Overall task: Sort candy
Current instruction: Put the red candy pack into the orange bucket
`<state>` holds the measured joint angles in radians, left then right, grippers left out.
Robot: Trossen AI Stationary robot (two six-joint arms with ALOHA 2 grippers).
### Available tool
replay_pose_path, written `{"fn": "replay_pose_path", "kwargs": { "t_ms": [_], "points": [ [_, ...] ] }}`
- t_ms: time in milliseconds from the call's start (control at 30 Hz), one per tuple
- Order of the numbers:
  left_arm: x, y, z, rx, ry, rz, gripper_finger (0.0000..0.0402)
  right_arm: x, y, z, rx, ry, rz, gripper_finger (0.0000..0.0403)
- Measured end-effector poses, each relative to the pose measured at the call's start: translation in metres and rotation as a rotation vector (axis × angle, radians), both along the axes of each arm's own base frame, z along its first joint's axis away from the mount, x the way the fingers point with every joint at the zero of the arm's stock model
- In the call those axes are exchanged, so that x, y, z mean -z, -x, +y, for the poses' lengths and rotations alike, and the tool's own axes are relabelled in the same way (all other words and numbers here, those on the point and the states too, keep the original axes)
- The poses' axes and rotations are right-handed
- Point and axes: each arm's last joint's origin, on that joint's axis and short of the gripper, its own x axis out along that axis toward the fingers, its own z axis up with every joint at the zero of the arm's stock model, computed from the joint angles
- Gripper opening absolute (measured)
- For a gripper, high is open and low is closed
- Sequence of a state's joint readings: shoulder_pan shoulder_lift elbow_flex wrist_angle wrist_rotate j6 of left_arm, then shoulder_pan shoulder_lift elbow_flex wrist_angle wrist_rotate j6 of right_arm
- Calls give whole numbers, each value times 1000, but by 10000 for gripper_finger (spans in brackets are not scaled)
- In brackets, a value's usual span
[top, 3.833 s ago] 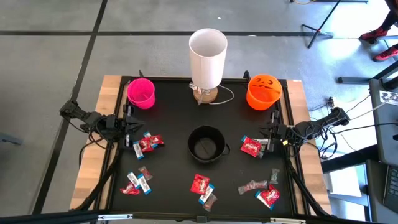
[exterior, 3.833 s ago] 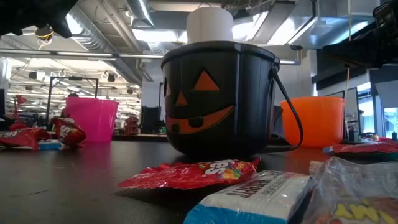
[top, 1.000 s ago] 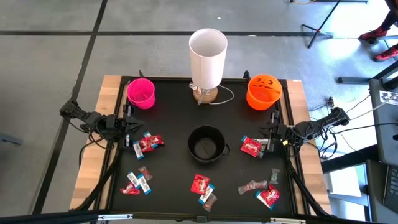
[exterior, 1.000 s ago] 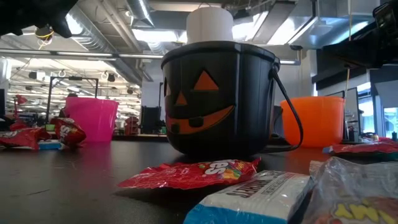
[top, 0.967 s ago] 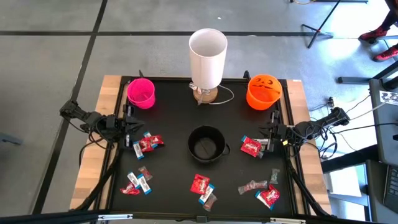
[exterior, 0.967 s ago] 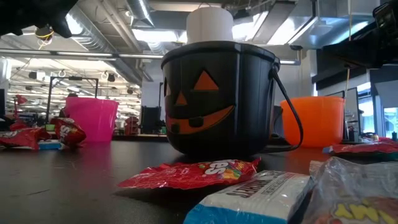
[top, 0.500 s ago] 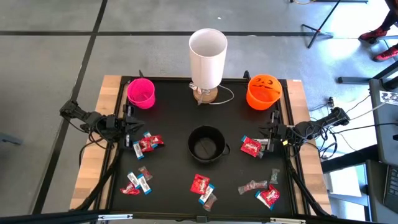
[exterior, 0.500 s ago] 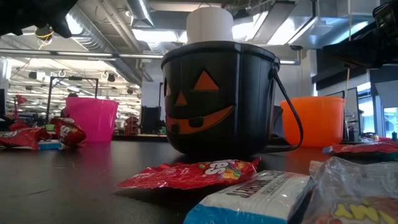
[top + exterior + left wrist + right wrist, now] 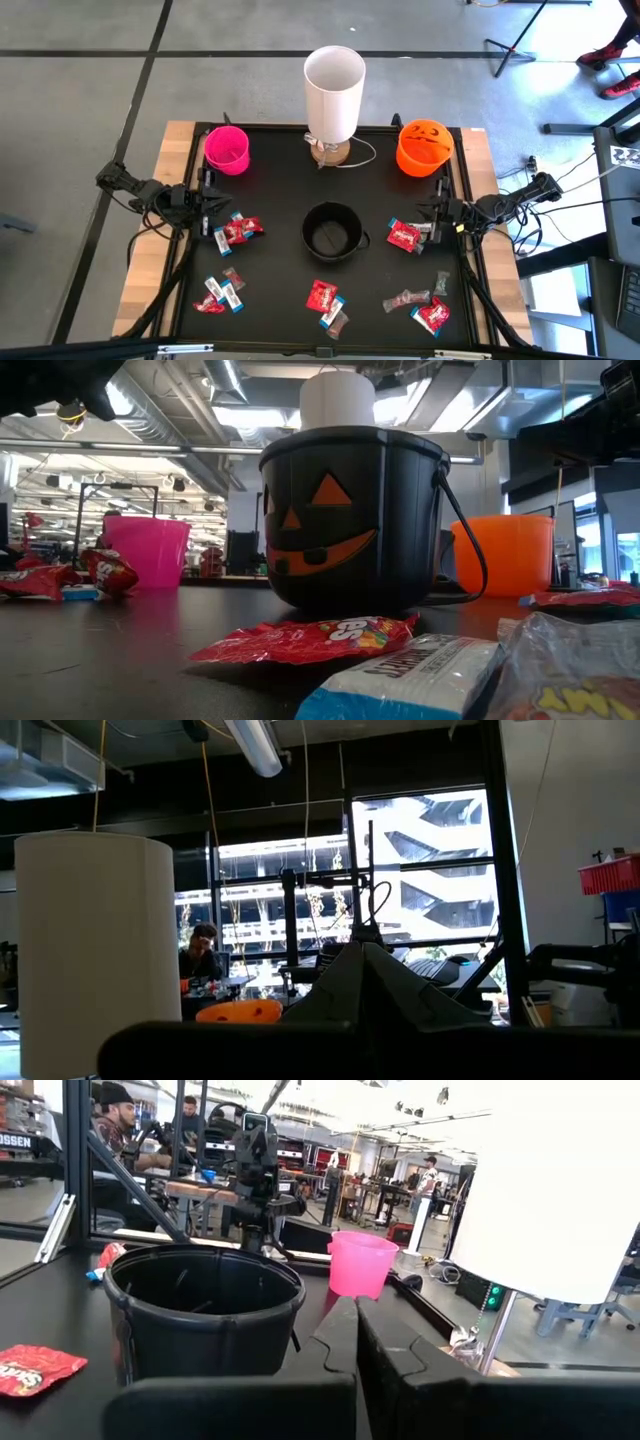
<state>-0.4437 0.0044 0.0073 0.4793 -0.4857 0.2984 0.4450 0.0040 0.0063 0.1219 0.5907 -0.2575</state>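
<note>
Candy (image 9: 238, 231) lies scattered over my black table (image 9: 280, 200), none of it in a container that I can see. My left gripper (image 9: 207, 205) is raised well above the table at its left edge, fingers pressed together on nothing, near a red packet and a blue-and-white bar. My right gripper (image 9: 437, 217) mirrors it at the right edge, pinched tight and empty too, with another red packet (image 9: 404, 236) just off its tip.

Between them stands the black pumpkin bucket (image 9: 332, 232), its carved face toward the low camera. Along the far edge: the pink cup (image 9: 227, 149) on the left, a tall white cylinder (image 9: 334, 92) in the middle, the orange pumpkin bucket (image 9: 425, 146) on the right.

More sweets along the near side: a cluster near the front left (image 9: 218, 294), a red packet with a small bar near the front centre (image 9: 323, 297), a greyish wrapper and another red packet at the front right (image 9: 432, 315). From table height, a red packet (image 9: 310, 639) lies flat in front of the black bucket, a blue-and-white bar (image 9: 405, 678) closer still.

Through my right wrist camera I see the black bucket (image 9: 203, 1317) close ahead, the pink cup (image 9: 361, 1264) beyond it, people in the room behind.
</note>
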Motion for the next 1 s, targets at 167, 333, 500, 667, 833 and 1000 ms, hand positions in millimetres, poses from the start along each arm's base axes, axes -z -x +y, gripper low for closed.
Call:
{"fn": "replay_pose_path", "kwargs": {
  "t_ms": [167,333,500,667,833,1000],
  "points": [
    [0,0,0,0,0,0,4,-5,1,0,-3,-53,-57,1],
    [0,0,0,0,0,0,4,-11,2,0,-43,-70,-119,1],
    [0,0,0,0,0,0,4,-14,2,0,-56,-80,-142,1],
    [0,0,0,0,0,0,4,-17,3,0,-61,-115,-183,1],
    [0,0,0,0,0,0,4,-20,4,0,-86,-123,-216,1],
    [0,0,0,0,0,0,4,-24,5,0,-91,-139,-255,1]
  ]
}}
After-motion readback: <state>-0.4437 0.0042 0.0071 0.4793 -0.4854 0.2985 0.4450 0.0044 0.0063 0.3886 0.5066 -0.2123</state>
